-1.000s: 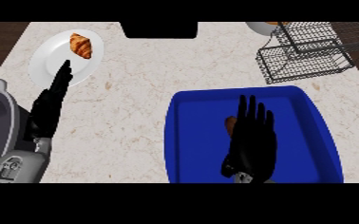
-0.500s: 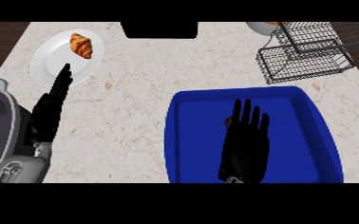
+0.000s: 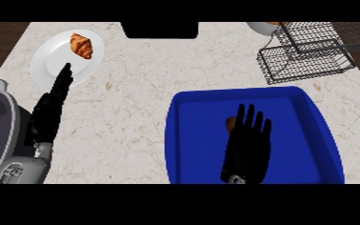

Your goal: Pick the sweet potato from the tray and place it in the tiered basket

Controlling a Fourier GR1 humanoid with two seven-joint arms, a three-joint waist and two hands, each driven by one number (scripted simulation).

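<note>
A blue tray (image 3: 190, 138) lies at the lower right of the counter. In it, only a small orange-brown edge of the sweet potato (image 3: 230, 123) shows, just left of my right hand (image 3: 247, 145). That hand lies flat over the tray with straight fingers pointing away from me, covering most of the sweet potato. The wire tiered basket (image 3: 304, 51) stands at the upper right, beyond the tray. My left hand (image 3: 49, 109) rests at the left edge, fingers straight, its tips over the rim of a white plate.
A white plate (image 3: 53, 62) with a croissant (image 3: 82, 45) sits at the upper left. A white bowl (image 3: 262, 27) shows partly behind the basket. A dark recess (image 3: 160, 29) cuts into the counter's far edge.
My right hand has slid back toward me and slightly left over the tray, so less of the sweet potato shows. The left hand has not moved.
</note>
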